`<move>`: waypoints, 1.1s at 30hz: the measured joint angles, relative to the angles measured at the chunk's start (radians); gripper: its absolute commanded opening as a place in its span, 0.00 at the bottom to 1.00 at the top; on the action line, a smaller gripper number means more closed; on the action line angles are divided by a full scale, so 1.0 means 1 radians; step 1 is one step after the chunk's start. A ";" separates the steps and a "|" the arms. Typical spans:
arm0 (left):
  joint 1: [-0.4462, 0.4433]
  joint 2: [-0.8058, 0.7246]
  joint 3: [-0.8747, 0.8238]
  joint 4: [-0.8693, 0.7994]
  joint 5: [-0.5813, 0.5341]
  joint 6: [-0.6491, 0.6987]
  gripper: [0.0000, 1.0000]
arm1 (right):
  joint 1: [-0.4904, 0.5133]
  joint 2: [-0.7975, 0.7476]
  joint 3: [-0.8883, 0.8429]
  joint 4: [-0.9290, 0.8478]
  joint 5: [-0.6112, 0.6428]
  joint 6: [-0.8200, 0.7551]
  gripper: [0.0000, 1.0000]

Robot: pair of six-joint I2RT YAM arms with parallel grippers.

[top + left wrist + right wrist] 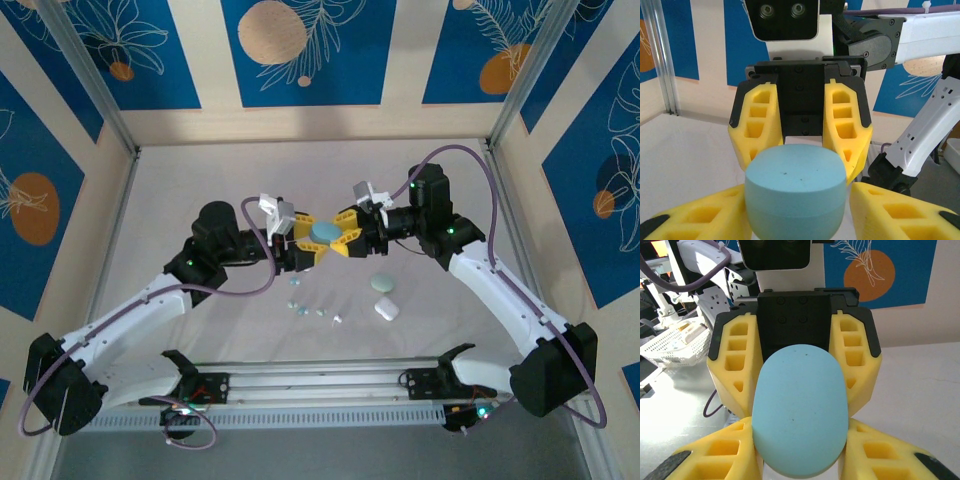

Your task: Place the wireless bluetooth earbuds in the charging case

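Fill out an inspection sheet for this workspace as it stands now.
Surface: pale table cover, flat, no spills seen.
Job's things: pale blue case is held in the air between the two arms, lid shut. Pale green case and white case sit on the table. Several tiny earbuds lie loose near the table's middle, none in a case.
Clutter: nothing seen.
Grippers: right gripper is clamped on the pale blue case. Left gripper has its jaws on either side of the same case; contact cannot be told.
Cables: purple cables loop along both arms, clear of the earbuds.
Surroundings: blue printed wall panels, metal frame posts.
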 measured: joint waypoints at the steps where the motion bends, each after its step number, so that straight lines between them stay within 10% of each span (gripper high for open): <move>1: 0.001 0.000 0.000 0.001 0.001 -0.003 0.48 | 0.000 0.000 0.000 0.003 0.000 0.000 0.32; 33: 0.014 0.006 0.031 -0.026 0.010 0.054 0.22 | -0.020 -0.002 0.000 0.073 0.019 0.255 0.55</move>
